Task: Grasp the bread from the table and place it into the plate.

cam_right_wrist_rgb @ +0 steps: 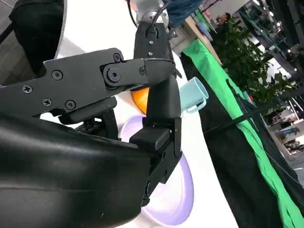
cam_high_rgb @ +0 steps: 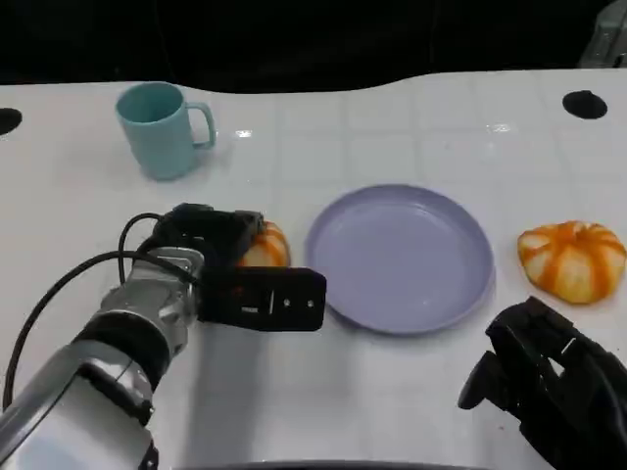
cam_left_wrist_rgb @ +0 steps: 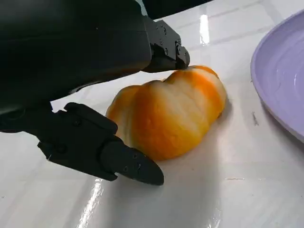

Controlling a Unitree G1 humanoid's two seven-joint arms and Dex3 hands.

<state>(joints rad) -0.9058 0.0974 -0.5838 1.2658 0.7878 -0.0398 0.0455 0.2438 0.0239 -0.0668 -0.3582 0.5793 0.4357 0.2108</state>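
The left hand (cam_left_wrist_rgb: pixel 85 95) straddles an orange-and-cream bread roll (cam_left_wrist_rgb: pixel 168 114) lying on the glossy white tabletop (cam_left_wrist_rgb: pixel 228 190). One black fingertip (cam_left_wrist_rgb: pixel 168 47) touches the roll's far top edge; another (cam_left_wrist_rgb: pixel 133 166) sits beside its near side. A lavender plate (cam_left_wrist_rgb: pixel 280 76) lies near the roll, apart.

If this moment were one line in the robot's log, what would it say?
left hand: fingers around bread, bread on table | right hand: idle, holding nothing | plate: empty
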